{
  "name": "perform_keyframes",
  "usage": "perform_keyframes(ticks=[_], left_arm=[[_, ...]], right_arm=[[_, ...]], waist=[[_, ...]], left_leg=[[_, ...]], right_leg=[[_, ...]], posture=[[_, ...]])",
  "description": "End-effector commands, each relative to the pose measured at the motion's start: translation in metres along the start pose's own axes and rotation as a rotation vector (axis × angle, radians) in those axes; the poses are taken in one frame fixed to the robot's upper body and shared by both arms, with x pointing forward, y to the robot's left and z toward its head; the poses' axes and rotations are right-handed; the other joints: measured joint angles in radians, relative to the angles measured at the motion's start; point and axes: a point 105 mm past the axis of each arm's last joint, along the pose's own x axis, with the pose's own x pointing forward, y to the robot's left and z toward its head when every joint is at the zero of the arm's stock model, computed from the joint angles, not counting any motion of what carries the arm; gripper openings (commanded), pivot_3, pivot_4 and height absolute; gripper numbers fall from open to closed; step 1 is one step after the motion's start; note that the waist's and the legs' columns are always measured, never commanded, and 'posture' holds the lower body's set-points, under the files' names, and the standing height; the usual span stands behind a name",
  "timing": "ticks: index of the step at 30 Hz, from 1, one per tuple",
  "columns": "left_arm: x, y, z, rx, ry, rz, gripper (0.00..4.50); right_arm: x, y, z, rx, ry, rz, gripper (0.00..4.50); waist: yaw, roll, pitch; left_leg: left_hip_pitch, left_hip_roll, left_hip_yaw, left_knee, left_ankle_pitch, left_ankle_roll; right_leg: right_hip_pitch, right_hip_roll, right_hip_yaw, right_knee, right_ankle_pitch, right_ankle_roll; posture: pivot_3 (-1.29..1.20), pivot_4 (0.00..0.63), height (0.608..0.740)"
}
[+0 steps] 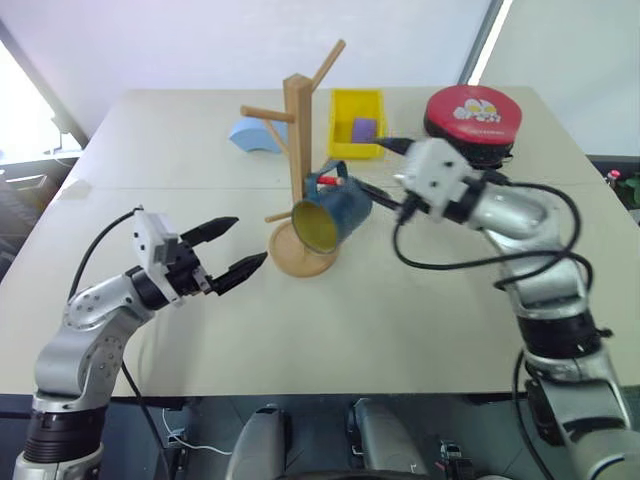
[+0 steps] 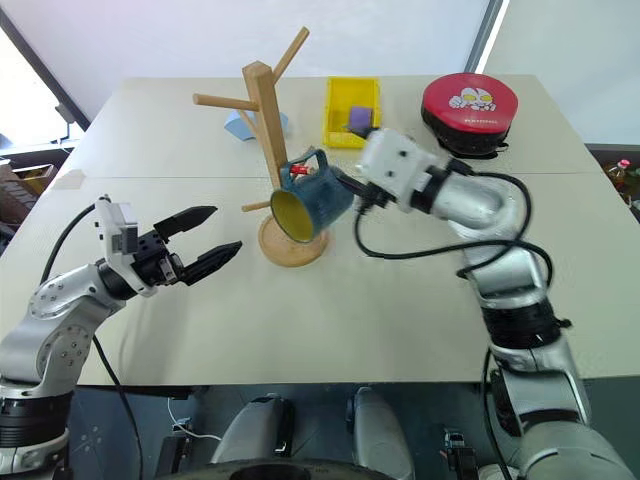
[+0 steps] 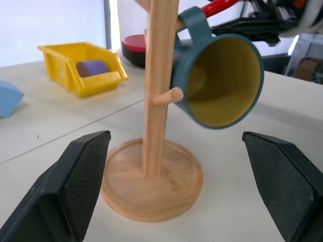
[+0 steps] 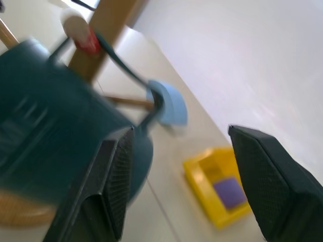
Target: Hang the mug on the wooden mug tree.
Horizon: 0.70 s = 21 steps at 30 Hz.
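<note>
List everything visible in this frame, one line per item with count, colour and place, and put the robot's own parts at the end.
mug: 1, dark teal, yellow-olive inside, hanging by its handle on the red-tipped peg.
wooden mug tree: 1, light wood, table centre.
table: 1, beige.
yellow bin: 1, behind the tree, a purple block inside.
blue piece: 1, light blue, far side, left of the tree.
round red-lidded case: 1, far right corner.
left gripper: black fingers, open, left of the tree base.
right gripper: black fingers, open, beside the mug.

One mug (image 1: 333,207), one mug tree (image 1: 297,150), one yellow bin (image 1: 357,123), one red tin (image 1: 472,117), one blue block (image 1: 257,135).
</note>
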Motion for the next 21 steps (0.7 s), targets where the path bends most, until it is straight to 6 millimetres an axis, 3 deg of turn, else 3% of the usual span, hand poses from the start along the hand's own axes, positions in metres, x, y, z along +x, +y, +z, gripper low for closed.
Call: perform_keyframes(ticks=[1, 3, 6, 10, 15, 21], left_arm=[[-0.01, 0.019, 0.007, -0.005, -0.039, 0.135, 4.5], [-0.019, 0.036, -0.005, -0.018, -0.02, 0.255, 4.5], [-0.033, 0.056, -0.025, -0.014, 0.028, 0.417, 4.5], [-0.053, 0.073, -0.043, -0.03, 0.056, 0.589, 4.5], [-0.066, 0.075, -0.061, -0.039, 0.091, 0.677, 4.5], [-0.068, 0.07, -0.064, -0.059, 0.077, 0.677, 4.5]], right_arm=[[-0.03, -0.004, -0.014, 0.142, -0.022, -0.061, 3.04], [-0.046, 0.003, -0.045, 0.285, 0.019, -0.126, 3.04], [-0.056, 0.015, -0.071, 0.365, 0.068, -0.174, 3.04], [-0.063, 0.023, -0.09, 0.435, 0.078, -0.254, 3.04], [-0.067, 0.027, -0.111, 0.474, 0.107, -0.32, 3.04], [-0.063, 0.031, -0.12, 0.478, 0.11, -0.326, 3.04]], waist=[[0.001, 0.0, 0.0], [0.002, -0.001, 0.0], [-0.004, 0.0, 0.0], [-0.004, 0.0, 0.0], [0.001, 0.0, 0.0], [0.001, 0.0, 0.0]], left_leg=[[0.0, 0.0, 0.0, 0.0, 0.0, 0.0], [0.001, 0.0, 0.0, 0.0, 0.0, 0.0], [0.003, 0.0, 0.001, 0.0, 0.0, 0.0], [0.005, 0.001, 0.001, 0.0, 0.0, 0.0], [0.006, 0.001, 0.001, 0.0, 0.0, 0.0], [0.006, 0.001, 0.001, 0.0, 0.0, 0.0]], right_leg=[[0.0, 0.0, 0.0, 0.0, 0.0, 0.0], [0.0, 0.0, 0.0, 0.001, 0.0, 0.0], [0.001, 0.001, 0.001, 0.003, 0.0, 0.0], [0.002, 0.002, 0.001, 0.005, 0.0, 0.0], [0.003, 0.002, 0.001, 0.005, 0.0, 0.0], [0.003, 0.001, 0.001, 0.005, 0.0, 0.0]], posture=[[0.0, 0.15, 0.74], [0.0, 0.15, 0.74], [0.0, 0.15, 0.74], [0.0, 0.15, 0.74], [0.0, 0.15, 0.74], [0.0, 0.15, 0.74]])
